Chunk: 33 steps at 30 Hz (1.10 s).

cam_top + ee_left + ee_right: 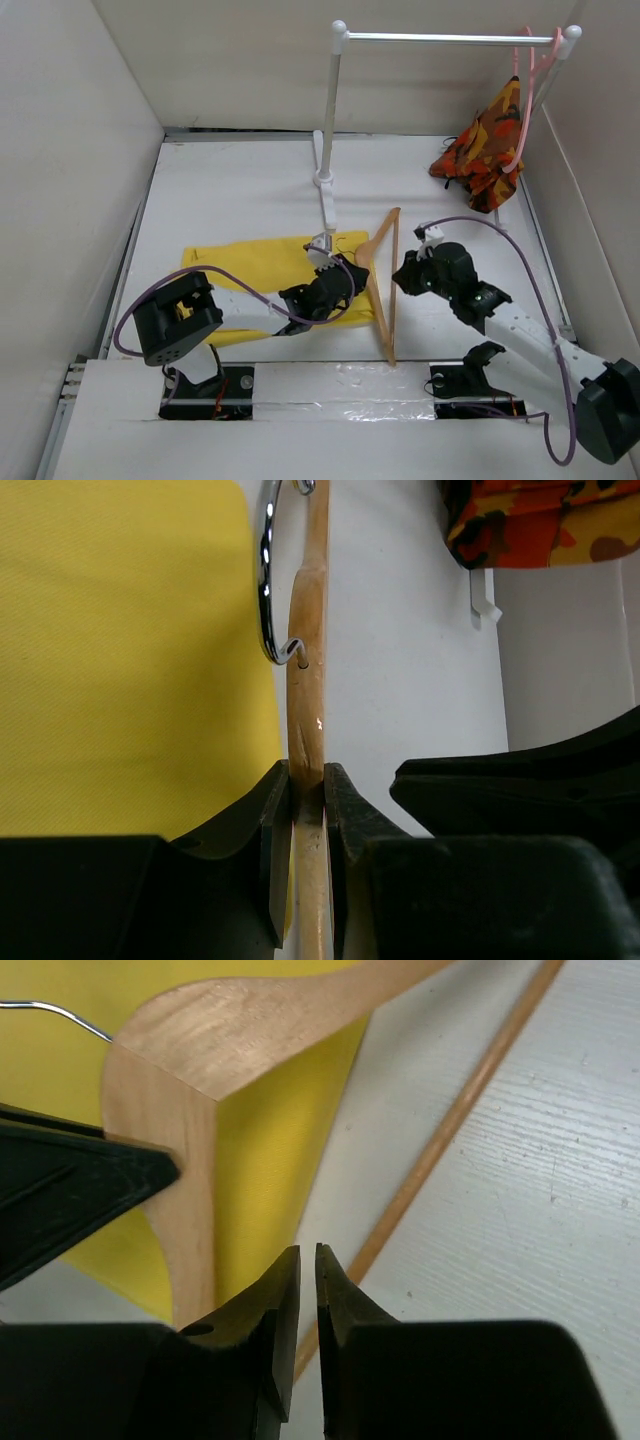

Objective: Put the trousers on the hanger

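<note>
The white table (250, 190) is carrying the yellow trousers (250, 265), which are lying flat on its left-centre with their long axis running left to right and their right end reaching under the wooden hanger (386, 300). The hanger is standing on edge at that end, its bottom bar (455, 1125) running near to far across the trouser line and its metal hook (266, 590) pointing back over the cloth. The left gripper (308, 780) is reaching low across the trousers and pinching one wooden shoulder of the hanger between its jaws. The right gripper (308, 1260) is hovering just right of the hanger with its jaws pressed nearly together on nothing. The cloth is lying to its left, past the wooden frame, so the free right arm seems best placed to feed it through.
</note>
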### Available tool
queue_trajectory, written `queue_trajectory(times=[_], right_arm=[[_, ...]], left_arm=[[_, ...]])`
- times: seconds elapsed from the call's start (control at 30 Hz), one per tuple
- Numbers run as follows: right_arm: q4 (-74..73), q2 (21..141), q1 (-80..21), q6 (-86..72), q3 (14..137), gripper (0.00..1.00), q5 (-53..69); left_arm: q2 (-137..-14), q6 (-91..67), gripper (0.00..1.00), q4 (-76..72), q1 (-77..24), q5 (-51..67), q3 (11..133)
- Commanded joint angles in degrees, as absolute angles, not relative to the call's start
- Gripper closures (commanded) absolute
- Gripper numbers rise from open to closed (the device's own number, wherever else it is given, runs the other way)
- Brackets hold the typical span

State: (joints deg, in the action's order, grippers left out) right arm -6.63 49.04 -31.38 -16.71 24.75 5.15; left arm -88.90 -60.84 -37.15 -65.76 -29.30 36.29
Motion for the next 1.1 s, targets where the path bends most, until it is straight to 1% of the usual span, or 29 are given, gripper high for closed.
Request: queue_trajectory(times=[0.0,0.03,0.07,0.1,0.23,0.37,0.6,0.63,0.67,0.7,0.77,0.9,1.07], right_arm=[[5.0,55.42,-30.5,-17.67,24.78,0.72,10.79],[6.4,57.55,-30.5,-17.49,25.57,0.63,11.51],[7.29,59.57,-30.5,-17.32,25.92,0.52,11.95],[8.69,63.68,-30.5,-17.49,26.1,0.49,12.48],[16.77,72.39,-30.5,-19.07,26.98,0.46,13.62],[21.17,79.7,-30.5,-20.56,28.65,0.4,15.73],[27.5,86.65,-30.5,-22.5,28.04,0.4,18.28],[28.9,87.18,-30.5,-22.76,27.69,0.43,19.15],[29.7,87.62,-29.71,-23.29,27.51,0.64,19.86],[31.53,87.8,-28.92,-23.73,27.16,0.77,20.65],[33.48,86.67,-28.39,-25.13,25.49,1.0,22.23],[30.86,79.21,-25.23,-24.0,23.65,1.0,21.54],[21.72,66.11,-19.08,-21.01,21.36,1.0,21.0]], left_arm=[[-86.92,-64.6,1.0,-39.29,-65.92,-35.77,34.46],[-87.01,-64.95,1.0,-39.03,-65.92,-36.12,33.76],[-87.01,-65.3,1.0,-38.94,-65.92,-36.38,33.4],[-87.1,-65.48,1.0,-38.85,-65.92,-37.08,33.14],[-86.75,-65.39,1.0,-37.27,-65.92,-38.58,32.61],[-86.22,-65.04,1.0,-36.21,-65.92,-39.9,31.91],[-86.84,-64.69,1.0,-35.16,-65.92,-40.51,31.2],[-86.66,-64.51,1.0,-34.98,-65.92,-40.6,31.11],[-86.57,-64.34,1.0,-34.37,-65.92,-40.87,31.03],[-86.4,-64.16,1.0,-33.93,-65.92,-41.48,31.03],[-85.7,-63.55,1.0,-32.35,-65.92,-42.45,31.29],[-83.94,-60.04,1.0,-31.73,-65.92,-44.12,31.03],[-81.57,-58.8,1.0,-31.38,-64.78,-43.6,28.57]])
